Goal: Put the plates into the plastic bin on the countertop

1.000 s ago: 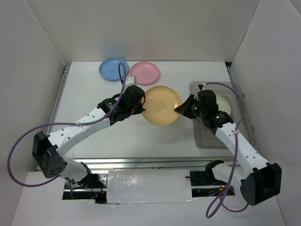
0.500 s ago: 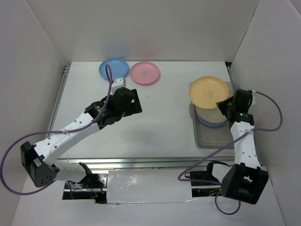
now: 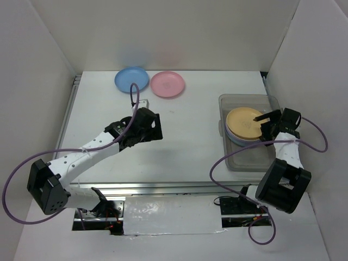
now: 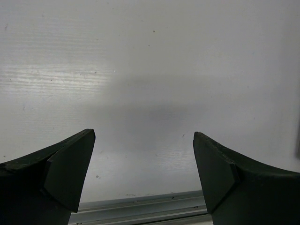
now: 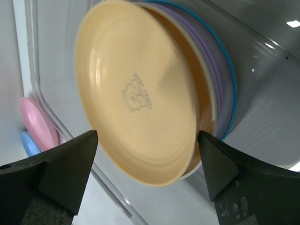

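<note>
Plates, top view: the pale orange round plastic plate (image 3: 246,124) now lies on the stack inside the clear greyish rectangular plastic bin (image 3: 239,163), at 3 o'clock on the white table (image 3: 190,152). A second ago both arms held it mid-table. Half a second ago the right arm carried it above the bin. The right end effector (image 3: 265,126) sits at the plate's 3 o'clock edge, fingers spread, so the plate is released. The left end effector (image 3: 155,128) is spread and holds nothing, left of table centre. The blue round plastic plate (image 3: 131,79) and pink round plastic plate (image 3: 167,84) are unmoved at 11–12 o'clock.

Left wrist view: fingers wide apart over bare table, nothing between them.

Right wrist view: fingers apart, with the pale orange plate just beyond them, resting on another pale orange plate (image 5: 219,82) in the stack.

Judgement: this drop is complete. Two plates still wait outside the bin, nearer the left arm.
</note>
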Controlling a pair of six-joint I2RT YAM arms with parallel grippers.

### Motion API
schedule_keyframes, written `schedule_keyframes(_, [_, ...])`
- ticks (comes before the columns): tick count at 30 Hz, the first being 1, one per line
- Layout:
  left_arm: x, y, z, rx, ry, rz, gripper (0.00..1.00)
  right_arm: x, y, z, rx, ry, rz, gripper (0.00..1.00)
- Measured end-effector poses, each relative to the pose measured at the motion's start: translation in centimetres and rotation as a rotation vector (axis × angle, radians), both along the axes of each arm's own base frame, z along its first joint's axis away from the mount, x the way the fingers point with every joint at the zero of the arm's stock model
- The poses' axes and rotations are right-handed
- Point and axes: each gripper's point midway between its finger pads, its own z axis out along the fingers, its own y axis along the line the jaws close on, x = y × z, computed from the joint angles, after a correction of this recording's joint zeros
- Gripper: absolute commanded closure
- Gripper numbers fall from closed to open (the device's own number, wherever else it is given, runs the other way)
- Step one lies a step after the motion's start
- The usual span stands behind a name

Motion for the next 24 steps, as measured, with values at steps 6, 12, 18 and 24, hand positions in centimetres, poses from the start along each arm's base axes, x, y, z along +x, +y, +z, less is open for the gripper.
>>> schedule_keyframes(6, [0.6,-0.5,-0.5,-0.013,0.006,-0.005,0.01,-0.9,0.4,3.4,-0.053,-0.071,0.004,0.00])
schedule_keyframes(12, [3.0,2.0,-0.1,-0.065,0.001,0.109,0.01,-3.3,1.6,13.1,-0.208,-0.315,0.002,0.00])
schedule_keyframes(18, [9.1,7.5,0.0,-0.190,-0.011,0.308,0.01,-4.6,3.2,15.9,-0.262,-0.408,0.032,0.00])
schedule_keyframes(24, [16.2,10.5,-3.9,-0.329,0.009,0.404,0.01,-4.4,9.6,10.4,-0.067,-0.399,0.302,0.00])
